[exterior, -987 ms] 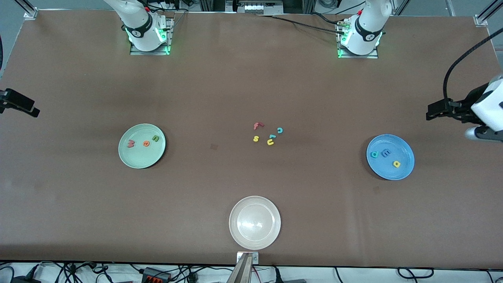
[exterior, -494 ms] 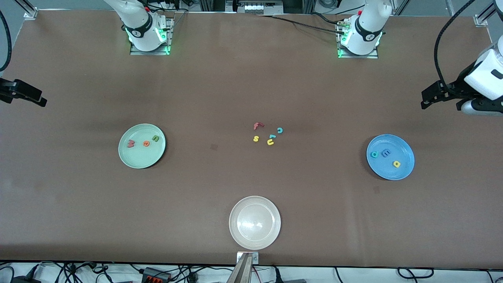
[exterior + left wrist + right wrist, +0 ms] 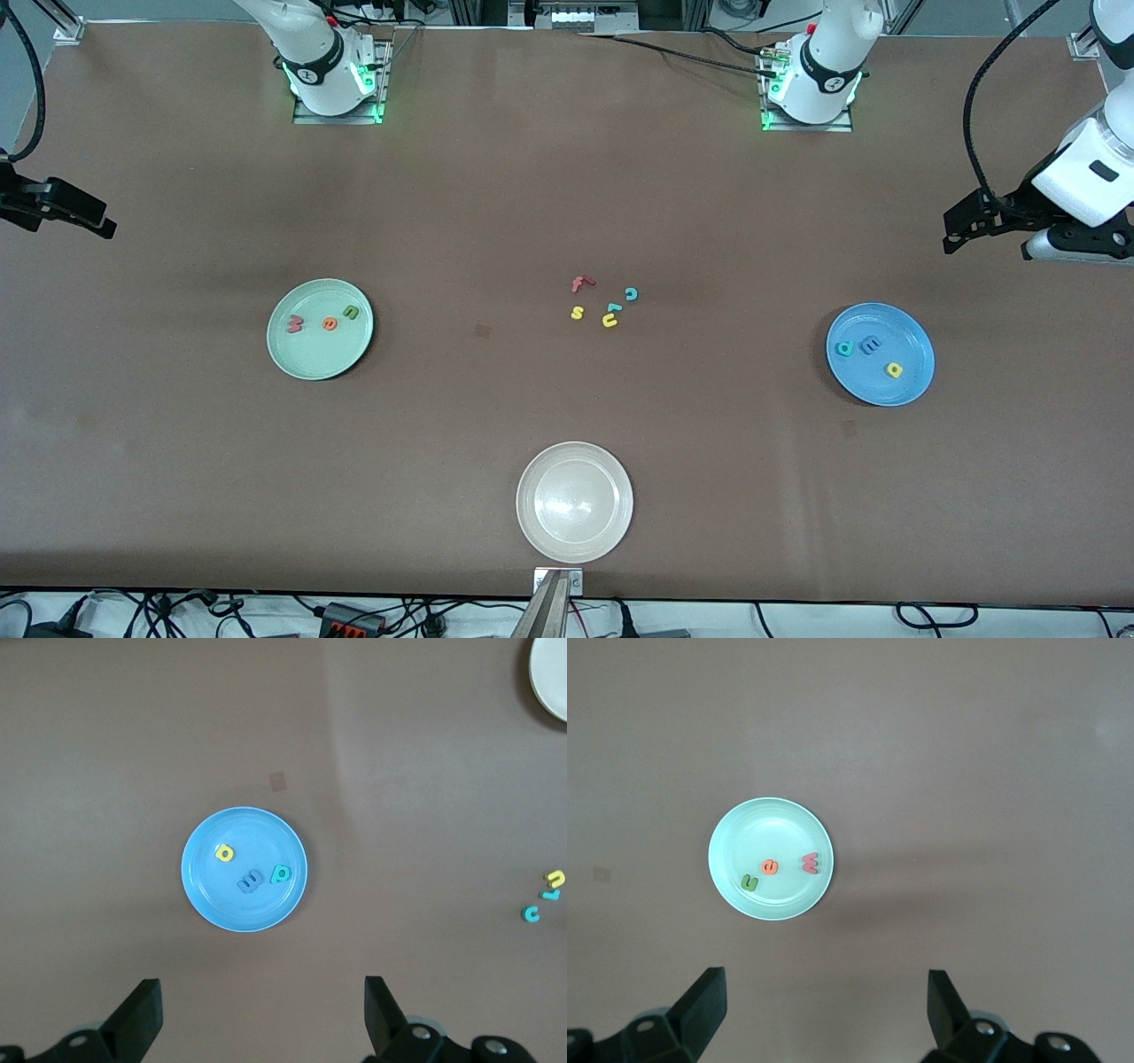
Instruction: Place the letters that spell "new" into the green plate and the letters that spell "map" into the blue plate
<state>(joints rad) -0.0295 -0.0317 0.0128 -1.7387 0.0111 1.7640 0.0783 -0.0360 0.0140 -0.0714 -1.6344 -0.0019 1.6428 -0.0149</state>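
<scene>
The green plate (image 3: pixel 314 359) lies toward the right arm's end of the table. It holds the dusty-red w (image 3: pixel 295 324), the orange e (image 3: pixel 330 323) and the olive n (image 3: pixel 352 312). The blue plate (image 3: pixel 912 341) lies toward the left arm's end. In it are the teal p (image 3: pixel 844 348), the blue m (image 3: pixel 872 345) and the yellow a (image 3: pixel 894 369). My left gripper (image 3: pixel 950 232) hangs open and empty high over the table near the blue plate (image 3: pixel 204 895). My right gripper (image 3: pixel 102 226) hangs open and empty near the green plate (image 3: pixel 744 837).
Loose letters lie in the table's middle: a red f (image 3: pixel 580 283), a yellow s (image 3: pixel 577 312), a teal c (image 3: pixel 631 293), a yellow u (image 3: pixel 609 321) and another small teal letter (image 3: pixel 613 307). A whitish-beige plate (image 3: pixel 532 532) sits nearest the front camera.
Both grippers have shifted a little inward from the table's ends and toward the bases' side. Plates and letters have not moved.
</scene>
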